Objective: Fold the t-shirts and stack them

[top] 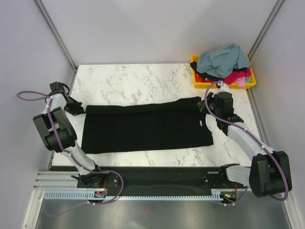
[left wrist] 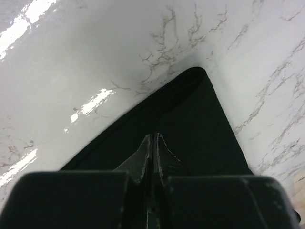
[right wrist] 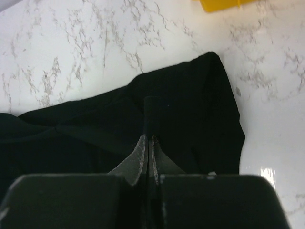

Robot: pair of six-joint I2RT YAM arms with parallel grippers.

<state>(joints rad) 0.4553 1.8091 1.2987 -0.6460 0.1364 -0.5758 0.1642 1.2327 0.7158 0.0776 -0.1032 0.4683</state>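
The right gripper point(right wrist: 148, 143), jaws clenched, nips a raised ridge of the black t-shirt point(top: 143, 126). The left gripper point(left wrist: 152, 143), also clenched, sits at its opposite corner. The garment lies flat across the marble table point(top: 143, 76), with more t-shirts point(top: 221, 59) heaped in the yellow bin point(top: 196, 82) beyond.

The black t-shirt point(top: 145, 126) is plain black all over, save a tiny pale speck point(top: 201, 123) near one end, which may be a printed mark, though it is too small to read. It lies on a glossy white surface point(top: 133, 81) patterned like marble, with thin grey veins. The bin point(top: 196, 82) is bright yellow; the heap in it shows a grey-blue shirt point(top: 221, 59) on top, a magenta-red one point(top: 236, 76), a little pink point(top: 241, 82) and some black point(top: 202, 71). The left gripper point(left wrist: 152, 136) and right gripper point(right wrist: 147, 138) have black bodies and greyish fingertips. Purple cables point(top: 57, 138) run along the pale grey arms.
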